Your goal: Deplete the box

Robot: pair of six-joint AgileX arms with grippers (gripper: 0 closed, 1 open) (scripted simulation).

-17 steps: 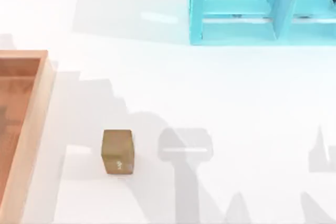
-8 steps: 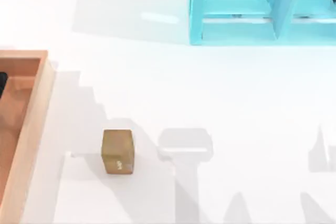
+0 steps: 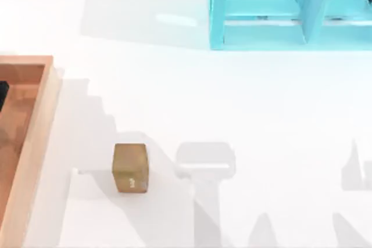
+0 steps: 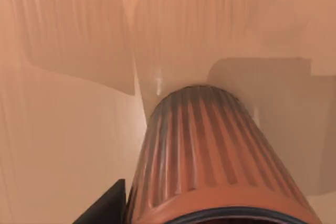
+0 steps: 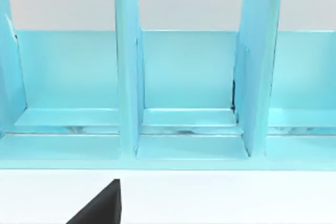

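Wood, light tan on its thick walls and orange-brown inside, is making up the box (image 3: 36, 120), which is sitting at nine o'clock on the white table (image 3: 244, 103) in the top view, running off that edge. A dark piece of the left gripper (image 3: 2, 94) is showing over the box's inside, close to its twelve o'clock wall.

In the left wrist view the left gripper (image 4: 105, 211) is hanging just above the box floor (image 4: 63, 129), and a ribbed orange cylinder (image 4: 205, 150) with a dark rim is lying right under the camera, its far end pointing across the orange-brown floor. I cannot tell whether this gripper is spread wide, narrowed, or gripping the cylinder.

A small golden-brown cube (image 3: 130, 168) is standing on the table at about seven o'clock from the table's centre, outside the box and at roughly four o'clock from it, well apart from its wall. A cyan shelf unit (image 3: 273, 10) is standing at one o'clock at the table's far edge.

The right gripper (image 5: 100, 208) is facing the shelf unit's open compartments (image 5: 189, 87) in the right wrist view, well apart from them above the white table. I cannot tell how wide it is set.
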